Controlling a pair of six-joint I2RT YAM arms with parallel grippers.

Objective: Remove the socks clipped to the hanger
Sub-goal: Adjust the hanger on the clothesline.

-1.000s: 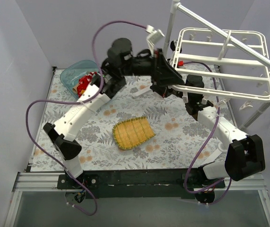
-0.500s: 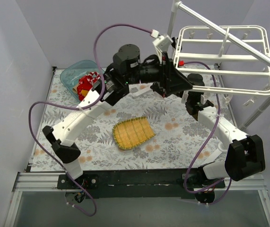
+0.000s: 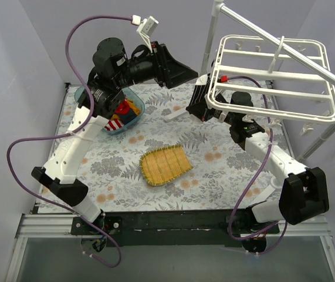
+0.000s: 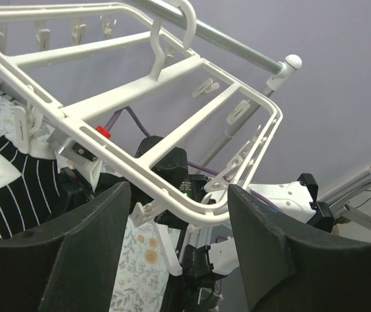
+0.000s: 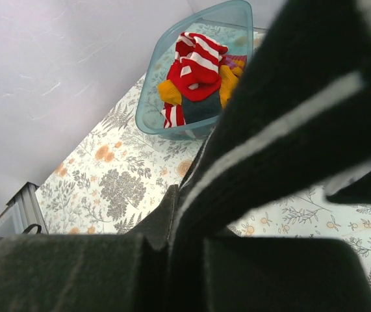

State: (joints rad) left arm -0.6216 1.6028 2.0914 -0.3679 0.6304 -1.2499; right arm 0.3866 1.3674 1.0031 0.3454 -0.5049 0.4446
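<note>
Floral surface (image 3: 214,170); hanger (image 4: 133,92) hung at 2 o'clock. Striped sock (image 4: 3,188) clipped at its 8 o'clock corner, right jaws clamped on it, likely for pulling free. Left jaws parted, empty.

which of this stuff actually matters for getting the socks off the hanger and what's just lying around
For the job:
hanger
black-and-white striped sock clipped to it
blue bin
loose socks inside the bin

Just lying about:
yellow woven mat
floral table cover

Black-and-white sock (image 5: 282,123) blurred close-up, top cut off; hanger (image 4: 133,86) left side cropped.
</note>
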